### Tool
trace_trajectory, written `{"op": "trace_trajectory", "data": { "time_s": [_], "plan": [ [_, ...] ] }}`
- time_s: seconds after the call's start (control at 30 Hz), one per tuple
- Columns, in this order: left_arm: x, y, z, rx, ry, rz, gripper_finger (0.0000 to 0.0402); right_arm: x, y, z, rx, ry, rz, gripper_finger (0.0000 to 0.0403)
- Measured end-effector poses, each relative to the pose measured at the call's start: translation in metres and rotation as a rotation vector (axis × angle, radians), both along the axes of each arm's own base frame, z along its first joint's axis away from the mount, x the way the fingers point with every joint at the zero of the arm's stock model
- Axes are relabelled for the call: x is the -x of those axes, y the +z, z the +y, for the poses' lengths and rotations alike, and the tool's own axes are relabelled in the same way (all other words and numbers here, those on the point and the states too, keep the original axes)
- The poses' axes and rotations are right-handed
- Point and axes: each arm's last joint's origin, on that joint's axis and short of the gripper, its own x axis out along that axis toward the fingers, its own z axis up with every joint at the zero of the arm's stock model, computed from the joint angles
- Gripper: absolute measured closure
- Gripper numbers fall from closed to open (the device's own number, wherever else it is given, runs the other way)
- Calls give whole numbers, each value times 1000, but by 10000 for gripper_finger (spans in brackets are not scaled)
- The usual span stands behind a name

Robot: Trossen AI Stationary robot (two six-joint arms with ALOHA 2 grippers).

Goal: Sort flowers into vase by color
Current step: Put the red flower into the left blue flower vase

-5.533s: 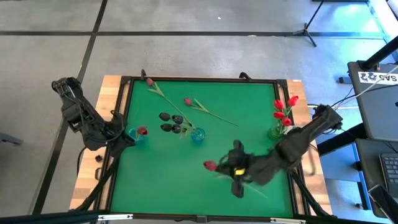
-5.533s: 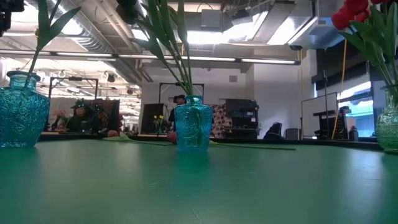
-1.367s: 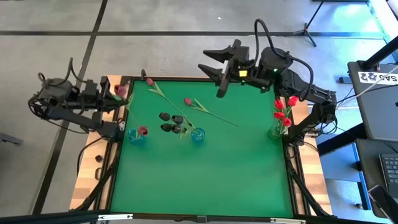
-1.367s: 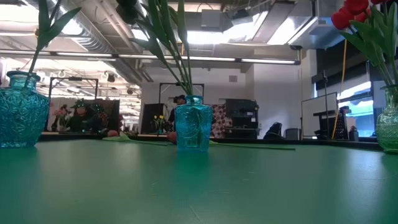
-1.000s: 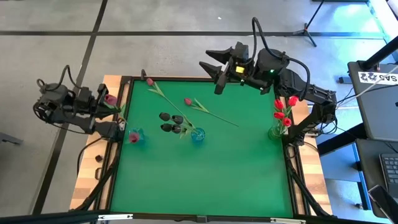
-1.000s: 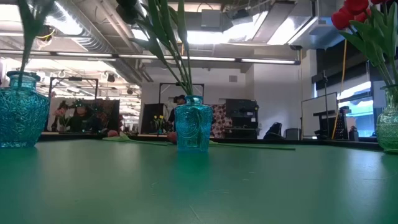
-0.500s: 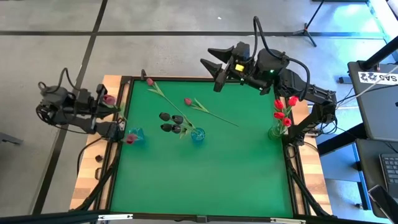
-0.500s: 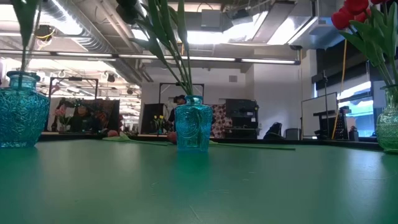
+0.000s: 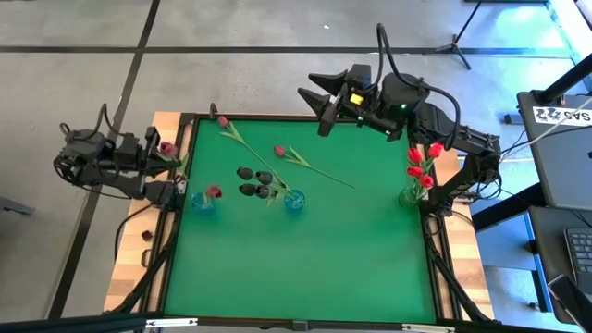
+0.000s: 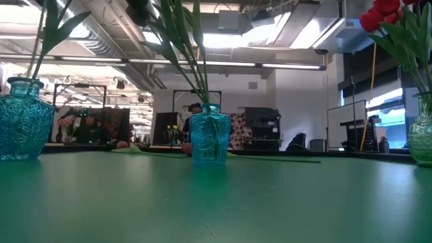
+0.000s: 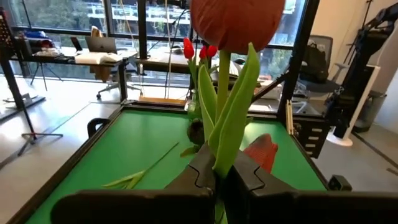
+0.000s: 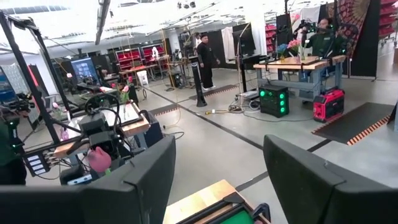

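My left gripper (image 9: 155,154) is at the table's left edge, shut on a pinkish-red tulip (image 9: 166,148) whose head (image 11: 236,22) stands above the fingers. The left blue vase (image 9: 201,201) holds one pinkish-red tulip (image 9: 213,192) and the stem of the one in my left gripper. The middle blue vase (image 9: 294,201) holds black tulips (image 9: 250,181). The green vase (image 9: 411,195) at the right holds red tulips (image 9: 424,162). Two pinkish-red tulips (image 9: 242,139) (image 9: 305,164) lie flat on the green mat. My right gripper (image 9: 316,104) is open and empty above the far edge. My left gripper pinches the tulip's stem and leaves (image 11: 221,152) between its two fingers, some way below the head. The tulip has its stem in the left blue vase and its head stands out beyond the fingertips. The fingers hide the stem's lower part.
A raised dark frame (image 9: 305,118) borders the green mat (image 9: 305,259), whose near half is bare. In the low view the vases (image 10: 23,118) (image 10: 209,133) (image 10: 422,135) stand upright. People and benches show in the room beyond the table.
The tulip in the left blue vase has swung over: its head lay on the vase's left and near side and now leans to the right of the vase. My left gripper has stayed at the left edge with its tulip.
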Motion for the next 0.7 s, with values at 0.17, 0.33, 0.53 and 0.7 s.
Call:
{"op": "trace_trajectory", "data": {
  "time_s": [0.17,0.33,0.53,0.7],
  "plan": [
    [0,-1,0,13,0,9,398,-2,-2,0,-1,0,11,162],
    [-4,-8,-1,21,2,48,381,-3,-3,3,0,17,14,162],
    [-13,-21,-3,98,17,97,342,-3,-3,3,0,17,14,162],
    [-12,-22,-3,123,12,119,294,-3,-3,3,0,17,14,162]
  ]
}}
